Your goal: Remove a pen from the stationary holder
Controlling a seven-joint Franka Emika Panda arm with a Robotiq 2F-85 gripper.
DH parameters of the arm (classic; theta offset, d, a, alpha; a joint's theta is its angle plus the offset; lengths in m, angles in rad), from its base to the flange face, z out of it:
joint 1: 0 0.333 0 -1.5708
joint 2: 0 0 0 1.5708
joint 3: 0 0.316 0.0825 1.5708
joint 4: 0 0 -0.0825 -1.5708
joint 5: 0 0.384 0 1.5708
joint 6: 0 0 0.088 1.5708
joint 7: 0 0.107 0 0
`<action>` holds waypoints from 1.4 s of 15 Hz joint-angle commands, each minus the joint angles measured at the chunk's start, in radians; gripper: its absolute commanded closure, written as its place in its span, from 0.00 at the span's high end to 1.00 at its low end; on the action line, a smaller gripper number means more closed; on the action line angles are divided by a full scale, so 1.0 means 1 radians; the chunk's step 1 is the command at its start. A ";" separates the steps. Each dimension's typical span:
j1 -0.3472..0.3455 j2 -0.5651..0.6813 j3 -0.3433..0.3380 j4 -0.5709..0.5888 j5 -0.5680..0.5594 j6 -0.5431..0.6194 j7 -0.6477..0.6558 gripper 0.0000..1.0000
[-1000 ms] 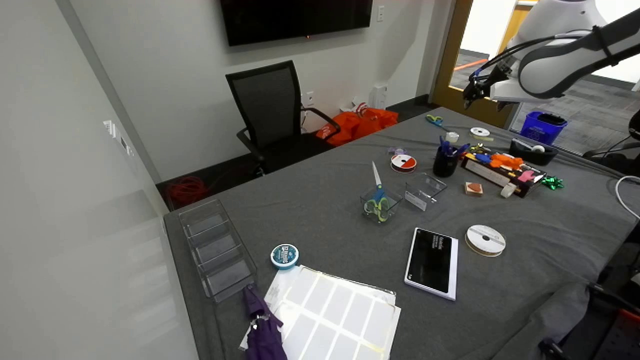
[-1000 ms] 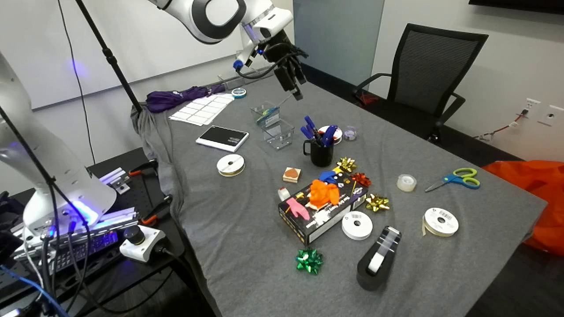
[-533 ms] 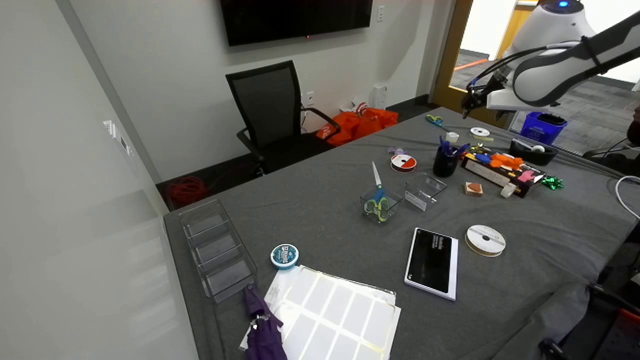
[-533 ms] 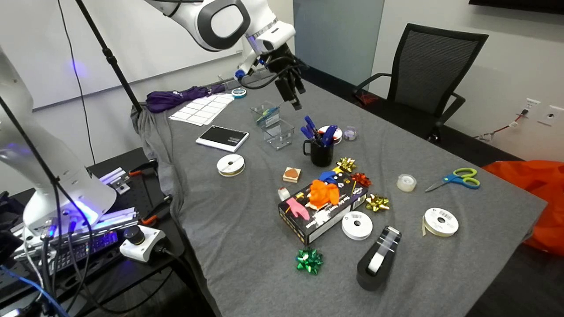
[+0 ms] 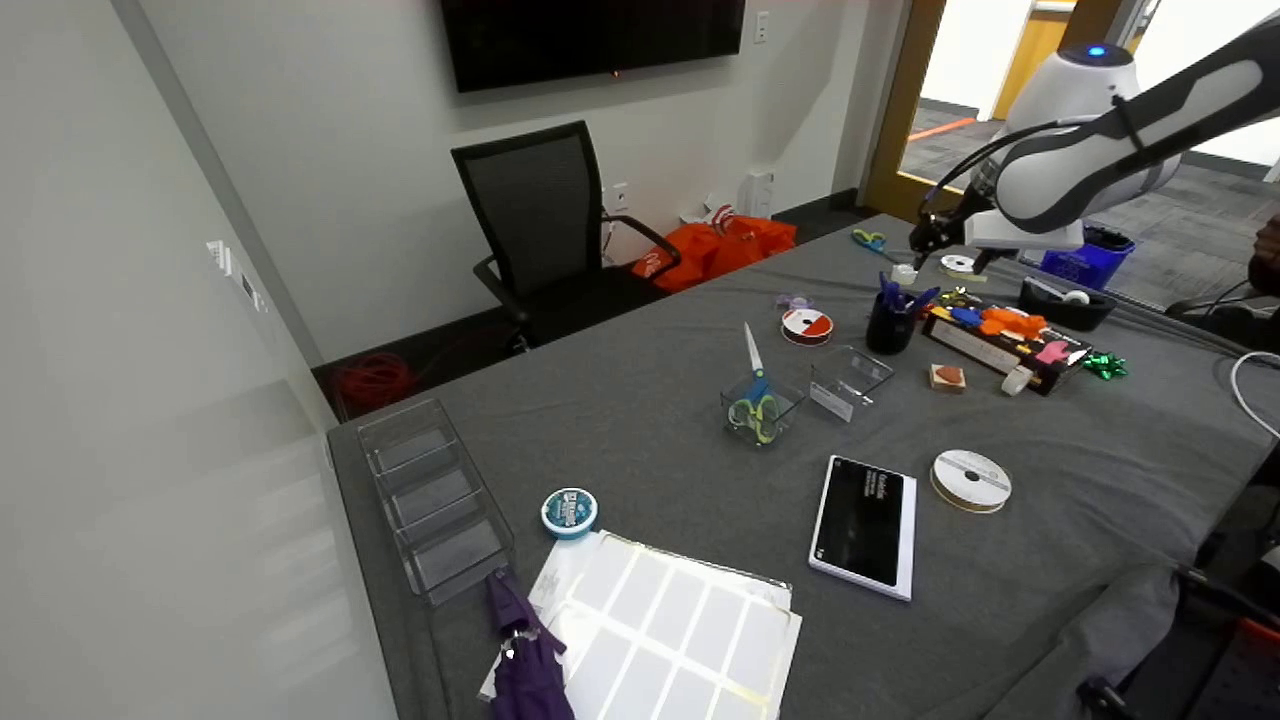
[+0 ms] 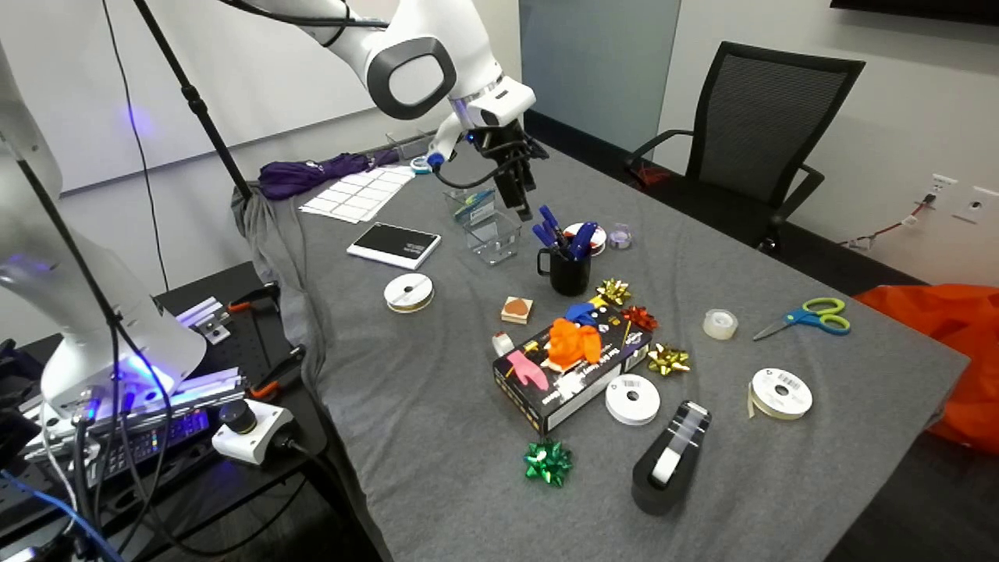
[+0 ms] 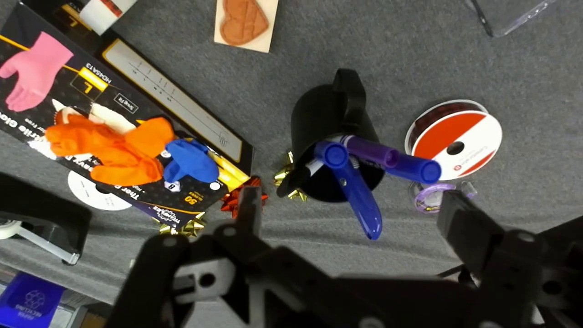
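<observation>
Wrist view had the end effector [image 7: 350,195] splayed near the holder [image 7: 313,116] of pens [image 7: 369,151] — apparently the approach, straddling one due next.

We see a white Franka Panda arm [image 6: 472,51] with a strapped-on black cable [image 6: 363,23], a dark grey ring [image 6: 378,78] around its rounded joint cap [image 6: 416,80], a glowing blue light [image 5: 1097,50], and a black end effector [image 7: 353,207] bearing silver screws [image 7: 526,236].

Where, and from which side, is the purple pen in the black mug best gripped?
Probably grip the purple pen near its top, from above: only that end sticks out of the black mug. A blue pen is close beside it.
</observation>
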 commanded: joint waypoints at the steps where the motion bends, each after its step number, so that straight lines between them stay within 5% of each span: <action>1: -0.031 0.054 0.024 0.055 0.047 -0.014 -0.059 1.00; 16: -0.026 0.173 -0.019 0.116 0.025 0.010 -0.062 1.00; 17: -0.025 0.177 -0.020 0.117 0.025 0.010 -0.062 0.93; 18: -0.024 0.180 -0.022 0.118 0.024 0.011 -0.062 0.74; 21: -0.024 0.188 -0.024 0.123 0.024 0.014 -0.062 0.51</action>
